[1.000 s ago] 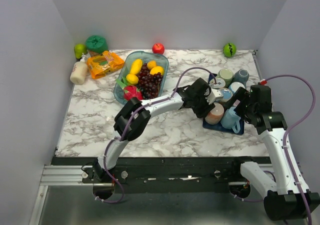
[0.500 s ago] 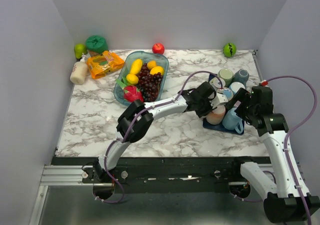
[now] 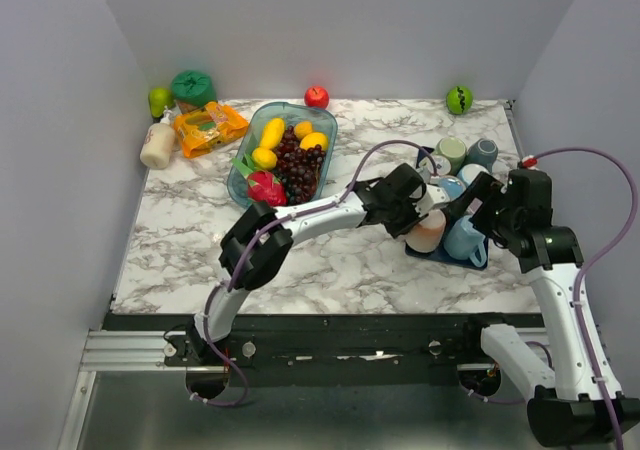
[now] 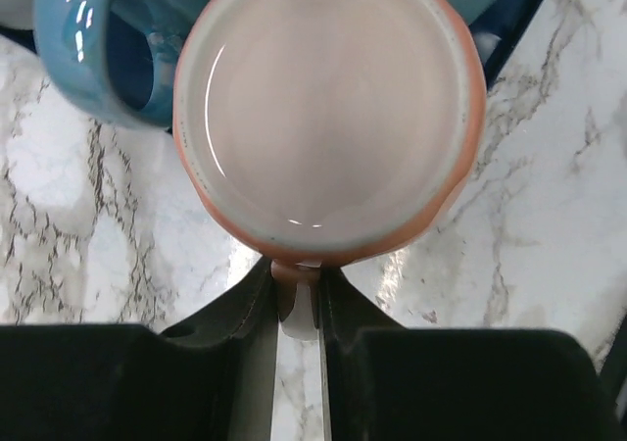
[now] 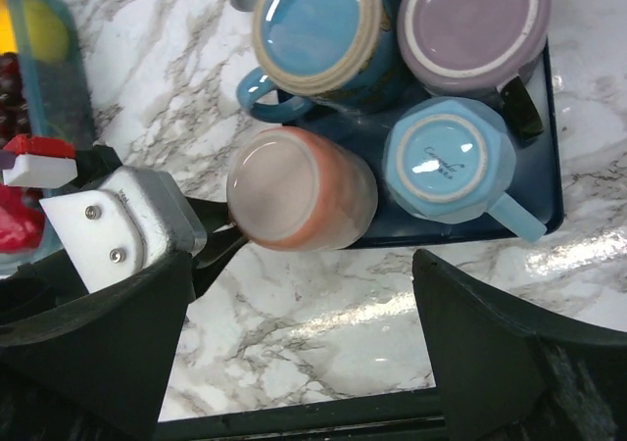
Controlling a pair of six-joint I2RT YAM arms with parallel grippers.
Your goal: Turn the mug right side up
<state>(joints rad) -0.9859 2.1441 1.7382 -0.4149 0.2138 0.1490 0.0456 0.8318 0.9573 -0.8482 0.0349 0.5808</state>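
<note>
A pink-orange mug (image 3: 428,230) sits upside down and tilted at the front left corner of a dark blue tray (image 3: 478,262), its base facing up (image 5: 284,186). In the left wrist view the base (image 4: 328,108) fills the upper middle of the frame. My left gripper (image 4: 296,274) is shut on the mug's handle, its fingers (image 3: 408,213) reaching in from the left. My right gripper (image 5: 323,333) is open and empty, hovering above the tray's front edge (image 3: 483,210).
The tray (image 5: 549,167) also holds upside-down mugs: blue (image 5: 318,29), purple (image 5: 475,24), light blue (image 5: 446,171). A fruit bowl (image 3: 283,150) stands at the middle left. An apple (image 3: 316,96), green ball (image 3: 458,98), orange packet (image 3: 208,127) and bottle (image 3: 158,144) lie along the back.
My left arm's elbow swung left while its gripper stayed at the pink mug. The mug has barely shifted. The right arm moved slightly right.
</note>
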